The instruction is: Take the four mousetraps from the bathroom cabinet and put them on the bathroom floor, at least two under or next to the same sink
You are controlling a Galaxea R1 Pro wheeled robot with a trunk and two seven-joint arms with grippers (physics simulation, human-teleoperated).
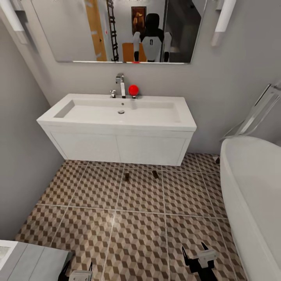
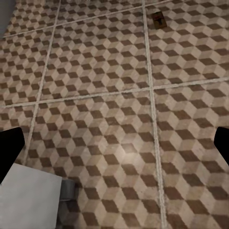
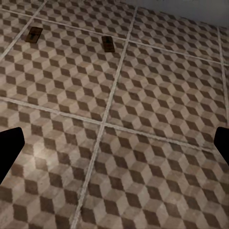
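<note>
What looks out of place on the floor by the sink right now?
Two small tan wooden mousetraps lie on the cube-patterned tiled floor just in front of the white wall-hung vanity sink: one left, one right, apart and angled differently. Nothing looks spilled or damaged.

Right wrist cam is basically looking down at the bathroom floor (image 3: 143, 143), those big square tiles with the brown, beige and white cube print and pale grout lines crossing between them. Two mousetraps are lying flat on it, well ahead of the pincer. One mousetrap (image 3: 108, 44) sits just beside a grout line, the other mousetrap (image 3: 34, 35) is off to the side of it on the same tile, apart from the first. The right pincer (image 3: 114, 148) has its two dark fingertips (image 3: 9, 148) poking in at opposite edges of the frame, spread wide, nothing between them but tile. A strip of grey wall (image 3: 191, 9) runs along the far edge.
</note>
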